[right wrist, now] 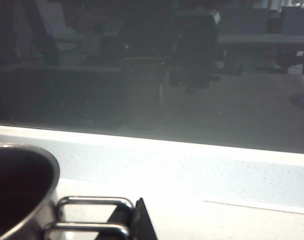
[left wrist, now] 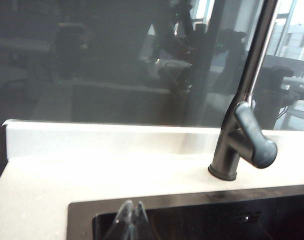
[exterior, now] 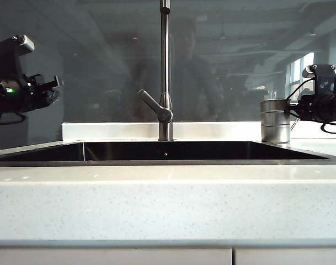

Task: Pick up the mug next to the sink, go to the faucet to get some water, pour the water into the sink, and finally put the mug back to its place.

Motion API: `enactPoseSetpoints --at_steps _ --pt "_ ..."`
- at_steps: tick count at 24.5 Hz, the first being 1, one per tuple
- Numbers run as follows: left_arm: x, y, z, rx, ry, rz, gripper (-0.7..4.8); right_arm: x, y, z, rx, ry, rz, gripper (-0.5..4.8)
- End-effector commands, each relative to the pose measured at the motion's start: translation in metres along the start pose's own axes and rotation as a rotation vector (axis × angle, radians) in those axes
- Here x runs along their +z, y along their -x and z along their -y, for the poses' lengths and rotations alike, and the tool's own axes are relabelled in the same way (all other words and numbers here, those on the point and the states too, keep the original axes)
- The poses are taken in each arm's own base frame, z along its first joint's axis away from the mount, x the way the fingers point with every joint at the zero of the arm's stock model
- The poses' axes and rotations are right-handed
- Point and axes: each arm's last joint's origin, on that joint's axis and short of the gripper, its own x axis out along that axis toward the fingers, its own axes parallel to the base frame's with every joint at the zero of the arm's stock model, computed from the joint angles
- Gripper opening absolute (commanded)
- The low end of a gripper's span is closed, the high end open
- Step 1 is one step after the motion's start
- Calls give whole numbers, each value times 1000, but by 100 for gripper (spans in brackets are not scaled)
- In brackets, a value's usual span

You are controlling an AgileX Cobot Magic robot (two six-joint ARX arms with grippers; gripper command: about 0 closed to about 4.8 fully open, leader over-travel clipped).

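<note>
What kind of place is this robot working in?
Most likely a kitchen counter, perhaps a test setup: a dark sink set in pale speckled stone, a tall steel faucet behind it, and a steel mug whose handle the right gripper has shut on.

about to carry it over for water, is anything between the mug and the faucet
Nothing visible does. The mug stands on the counter right of the sink, its wire handle at the shut right gripper. Between it and the faucet lie only bare counter and open basin. The left gripper, shut, hangs at the sink's far left.
</note>
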Motion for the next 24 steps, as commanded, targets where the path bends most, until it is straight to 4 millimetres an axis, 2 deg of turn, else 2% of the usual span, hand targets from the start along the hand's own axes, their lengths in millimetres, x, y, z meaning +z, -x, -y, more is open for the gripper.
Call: enactPoseSetpoints --at_steps 1,4,5,6,7,9,11,15,17,19,22,24 --pt "4 -12 1 -26 -12 31 -4 13 -1 0 -4 -13 42 -2" --pt "4 -36 1 -127 -9 38 -4 44 -1 -16 28 -85 23 -2" --pt "2 -50 1 -182 7 33 -4 63 -1 -30 56 -95 -1 -2" --pt "0 -57 2 -205 7 33 -4 71 0 -38 72 -99 -12 -2" --pt "-4 -71 4 -257 18 36 -3 87 1 -55 100 -106 -26 -2" --pt "-12 -92 5 -304 26 32 -1 111 5 -84 115 -114 -37 -2" --pt "-19 -104 6 -320 36 17 13 126 9 -107 118 -117 -32 -2" --pt "-32 -124 6 -380 84 -10 129 152 18 -150 98 -127 -5 -2" --pt "-37 -135 6 -415 104 -11 160 162 19 -171 96 -132 -9 -2" --pt "-46 -154 6 -512 147 -10 177 176 17 -208 171 -132 -45 -2" --pt "-48 -168 6 -566 170 2 189 184 17 -227 166 -137 -28 -2" --pt "-49 -178 5 -580 178 19 191 188 18 -231 169 -141 -14 -2"
